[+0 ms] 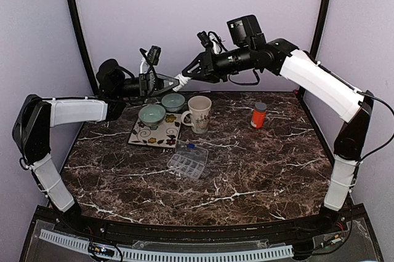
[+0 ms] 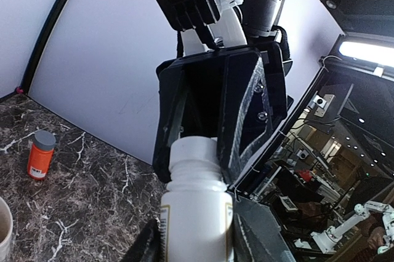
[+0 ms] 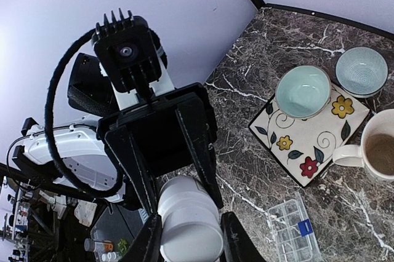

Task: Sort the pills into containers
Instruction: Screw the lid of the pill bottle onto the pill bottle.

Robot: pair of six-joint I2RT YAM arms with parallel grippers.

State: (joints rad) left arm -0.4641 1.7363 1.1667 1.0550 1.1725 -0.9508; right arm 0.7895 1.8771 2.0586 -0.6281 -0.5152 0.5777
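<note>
While aloft, bottle (image 1: pixel 179 80) between end effectors (image 1: pixel 168 82) (image 1: pixel 187 74).

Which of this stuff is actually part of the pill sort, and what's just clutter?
Job: white bottle, pill box, orange bottle, green bowl and blue bowl (probably the containers).
Clutter: mug, floral tile.

Lilac walls (image 1: pixel 184 16) enclose a dark, white-veined marble surface (image 1: pixel 258 163). Black posts (image 1: pixel 80 28) stand at both rear corners. A bright strip light (image 2: pixel 369 53) shows beyond the enclosure.
</note>
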